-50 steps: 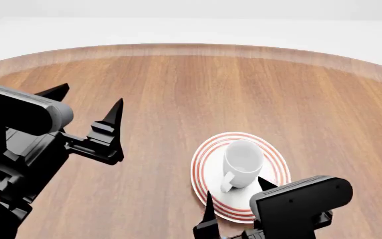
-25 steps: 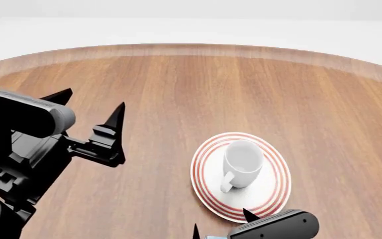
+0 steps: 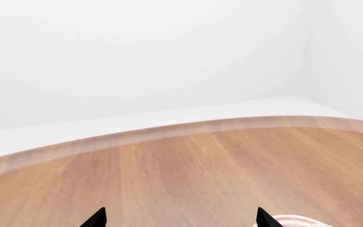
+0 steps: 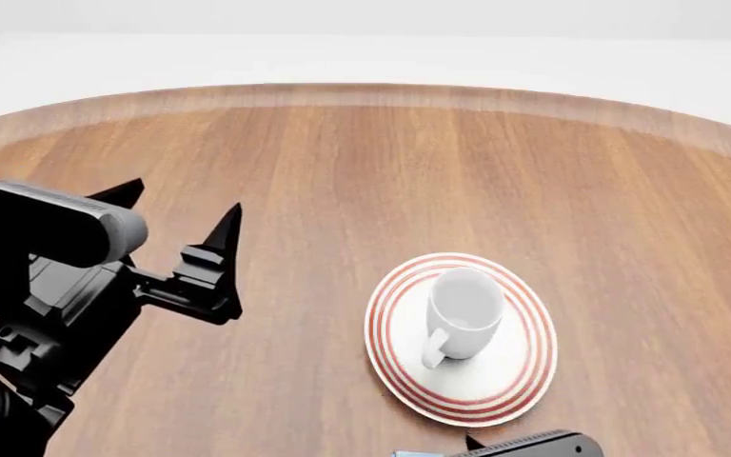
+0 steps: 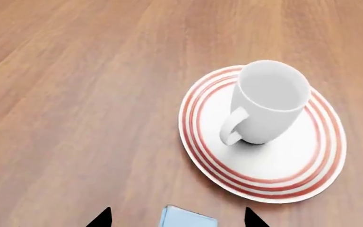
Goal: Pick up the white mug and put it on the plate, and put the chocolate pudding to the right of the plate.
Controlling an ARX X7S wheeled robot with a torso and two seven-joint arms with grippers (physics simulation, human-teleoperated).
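1. Head view: the white mug (image 4: 464,312) stands upright on the plate (image 4: 523,375), handle toward the robot. On this evidence the first half of the task is judged complete.
2. The left gripper (image 4: 175,233) hangs above bare table (image 4: 379,162), well apart from the plate, its two fingers spread wide with nothing between them.
3. Only the top edge of the right arm's camera housing shows at the lower border of the head view. In the right wrist view the right gripper (image 5: 176,218) shows two dark fingertips (image 5: 100,218) spread wide at the frame's lower edge.
4. Between those tips lies a light-blue corner, judged to be the chocolate pudding (image 5: 186,219). It rests on the table on the robot's side of the plate, near the rim but apart from it. The tips do not appear to touch it.
5. Step in hand, as judged: grasp the pudding. Recommended practice: centre the carton between the fingers, descend square to its faces, and close on its narrower span.
6. Carry the carton around the plate, not over the mug, and set it flat on the bare wood on the plate's right side, clear of the rim.
7. Risk noted: most of the carton lies outside every view, so its orientation cannot be confirmed before closing.
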